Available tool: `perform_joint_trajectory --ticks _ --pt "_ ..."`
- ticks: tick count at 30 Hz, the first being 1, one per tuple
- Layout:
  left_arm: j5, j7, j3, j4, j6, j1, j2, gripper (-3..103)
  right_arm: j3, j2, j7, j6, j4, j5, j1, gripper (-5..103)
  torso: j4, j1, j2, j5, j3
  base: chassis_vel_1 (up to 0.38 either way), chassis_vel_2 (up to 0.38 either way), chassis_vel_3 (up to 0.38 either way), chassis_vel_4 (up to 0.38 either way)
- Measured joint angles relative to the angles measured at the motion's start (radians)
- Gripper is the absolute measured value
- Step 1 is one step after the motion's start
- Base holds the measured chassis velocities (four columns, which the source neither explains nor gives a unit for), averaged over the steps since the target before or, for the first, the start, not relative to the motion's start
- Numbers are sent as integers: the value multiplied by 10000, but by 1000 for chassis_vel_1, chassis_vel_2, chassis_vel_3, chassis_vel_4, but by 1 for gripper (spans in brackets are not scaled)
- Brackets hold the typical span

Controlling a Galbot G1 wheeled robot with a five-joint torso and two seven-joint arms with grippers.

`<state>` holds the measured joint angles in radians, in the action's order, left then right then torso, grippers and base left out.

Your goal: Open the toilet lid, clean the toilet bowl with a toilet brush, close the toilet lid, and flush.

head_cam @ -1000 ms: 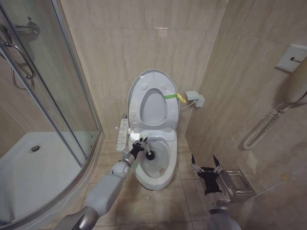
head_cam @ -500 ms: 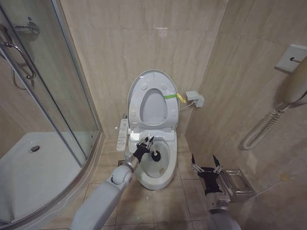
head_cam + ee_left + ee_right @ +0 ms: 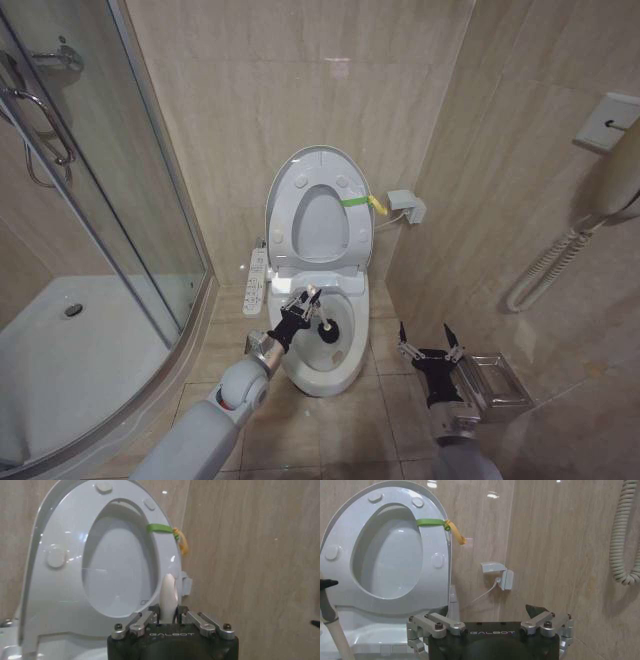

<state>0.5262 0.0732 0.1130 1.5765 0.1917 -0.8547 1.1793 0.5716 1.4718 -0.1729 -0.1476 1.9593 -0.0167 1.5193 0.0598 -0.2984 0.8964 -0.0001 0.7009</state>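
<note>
Partly hidden, toilet brush [image 3: 322, 325] pinched by left hand [image 3: 300, 304] inside toilet bowl [image 3: 335, 368], right hand [image 3: 428, 346] spread.

toilet lid [image 3: 318, 212] raised against wall, toilet bowl [image 3: 330, 352] open above, left claw [image 3: 306, 300] and toilet brush [image 3: 325, 331] occupying it

The left arm reaches forward from about 7 o'clock in the head view, its grey forearm angled toward 1 o'clock and its wrist bent slightly upward. The left claw [image 3: 302, 305] is extended well ahead of the body, its fingers [image 3: 142, 619] drawn in tight around the slim white handle of the toilet brush [image 3: 169, 597], which stands up between them. The right arm rises from 5 o'clock and stays low and close to the body. The right claw [image 3: 428, 344] points toward 12 o'clock, its fingers [image 3: 431, 624] spread wide apart and gripping nothing.
</note>
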Motion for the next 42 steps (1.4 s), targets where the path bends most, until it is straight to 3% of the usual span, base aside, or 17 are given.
perform_joint_trajectory --ticks 4,24,35,42 --pt "39 107 216 -191 229 -1 237 22 0 0 0 0 0 0 0 100 1 0 0 0 0 0 0 0 0" --pt "134 -343 941 -1127 137 -3 703 22 0 0 0 0 0 -1 0 100 -2 0 -2 3 0 0 0 0 0" --pt "-126 50 843 -2644 749 488 926 22 0 0 0 0 0 0 0 100 2 -2 -1 0 1 0 0 0 0" --pt "-128 -70 946 -2366 662 387 929 22 0 0 0 0 0 0 0 100 0 -2 -1 2 2 0 0 0 0"
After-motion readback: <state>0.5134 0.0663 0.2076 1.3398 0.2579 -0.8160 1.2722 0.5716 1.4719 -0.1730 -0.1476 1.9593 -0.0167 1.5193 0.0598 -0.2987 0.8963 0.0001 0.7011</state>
